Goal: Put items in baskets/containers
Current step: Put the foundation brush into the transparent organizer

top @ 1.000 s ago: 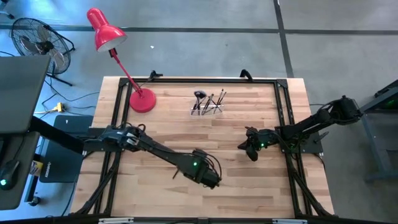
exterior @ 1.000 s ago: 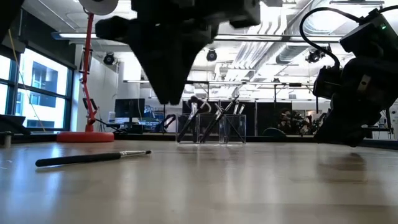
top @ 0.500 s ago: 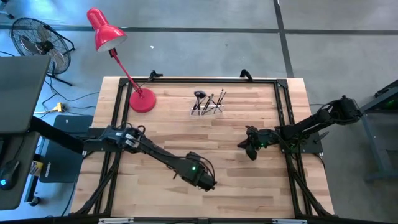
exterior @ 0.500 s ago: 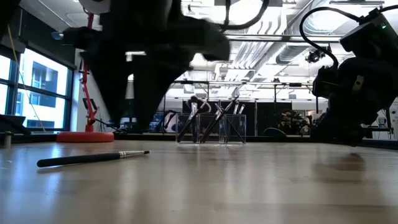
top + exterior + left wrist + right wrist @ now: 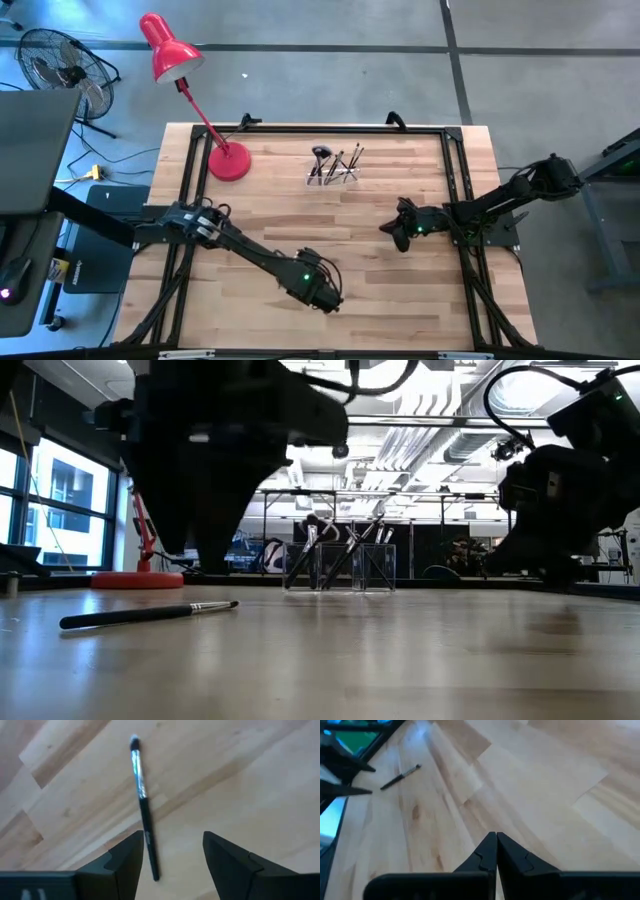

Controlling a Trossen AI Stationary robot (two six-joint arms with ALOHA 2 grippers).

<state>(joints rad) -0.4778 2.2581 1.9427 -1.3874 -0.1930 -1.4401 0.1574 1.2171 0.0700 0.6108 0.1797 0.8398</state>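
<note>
step in hand: reaching for a loose brush. the left tool (image 5: 172, 855) hangs low over the near part of the surface (image 5: 400, 300), with one makeup brush (image 5: 142, 802) lying flat just ahead of its tips.
left tool: released, fingers (image 5: 127, 857) about half open with nothing between them. in the left wrist view the brush's handle end lies just inside the gap, close by one finger, and the bristle end points away.
brush on the surface: it lies alone, flat on the wood, well apart from the holder. the low view shows it (image 5: 150, 614) under the dark bulk of the left arm; in the high view the arm hides most of it.
holder: a clear holder (image 5: 333, 172) stands near the far edge of the surface, beside the base of a red lamp (image 5: 228, 160). several brushes (image 5: 335, 550) already stand in it, leaning at angles, one with a wider dark head.
right tool: clenched, tips together and empty (image 5: 496, 851), held above the wood toward the right side of the surface, waiting.
how far along: by my reading nearly done, as this looks to be the only brush not yet in the holder.
next move: the left tool probably needs to shift sideways so the handle sits midway in the gap, drop to the wood, and close on the thin shaft.
risk: the handle is slim and round, so an off-centre pinch could roll it away.
</note>
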